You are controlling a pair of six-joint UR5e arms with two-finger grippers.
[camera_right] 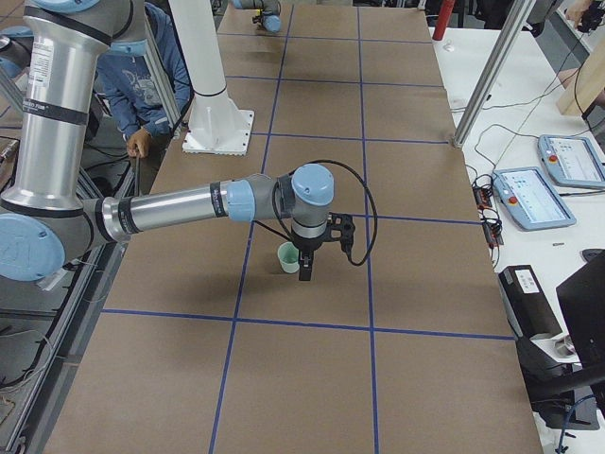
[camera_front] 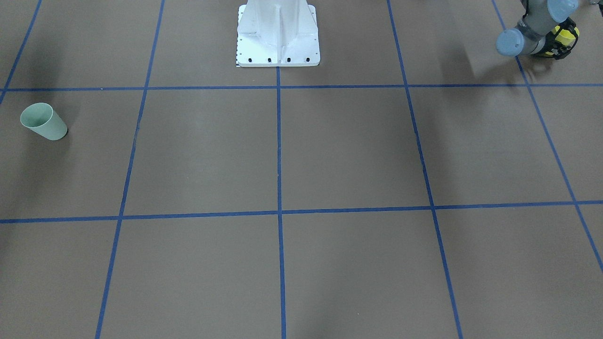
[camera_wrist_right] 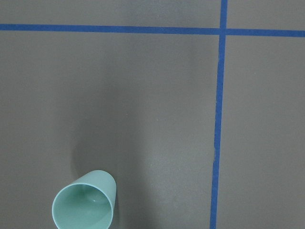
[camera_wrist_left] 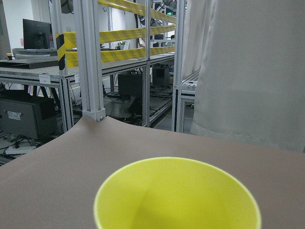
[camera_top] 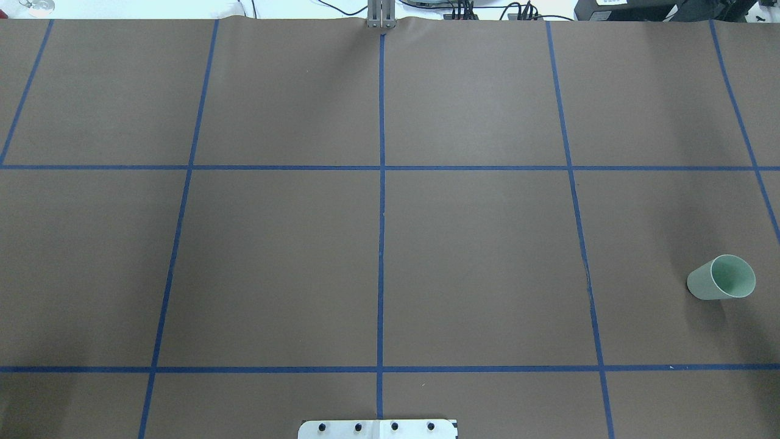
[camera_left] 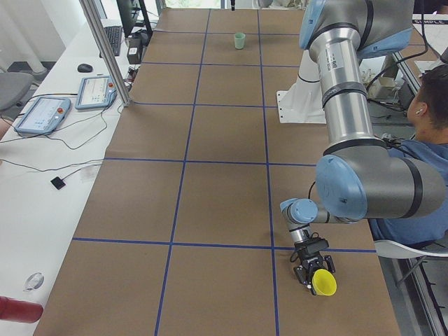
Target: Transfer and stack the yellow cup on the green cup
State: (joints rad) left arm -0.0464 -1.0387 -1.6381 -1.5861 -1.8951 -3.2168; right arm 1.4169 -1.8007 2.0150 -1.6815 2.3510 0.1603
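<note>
Yellow cup (camera_left: 323, 282) is pinched in the left gripper (camera_left: 313, 269) at the near, left end of the table (camera_top: 475, 256), close to the robot's edge. The jaws are pressed against its wall. The cup lies on its side between them, its mouth turned outward past the fingertips toward the table's end. The left wrist view looks right into that mouth. Whether the cup's lower edge touches the brown surface, I cannot tell. A person (camera_left: 423, 150) in blue sits just behind the left arm, off the table's edge.

Farther along, the white robot base (camera_front: 278, 33) is bolted at the middle of the robot's side. It sits at the end of one blue tape line (camera_top: 381, 244) of the grid that divides the table. On the white bench along the opposite side lie two teach pendants (camera_left: 42, 115).

At the far, right end the green cup (camera_top: 721, 277) stands upright, mouth up, alone inside a grid square and well apart from the yellow one. The right gripper (camera_right: 305, 265) hangs near it, pointing down. In the right wrist view the green cup sits at the lower left, off to one side of the jaws rather than between them. That gripper shows only in the side view, its jaws spread wide open.
</note>
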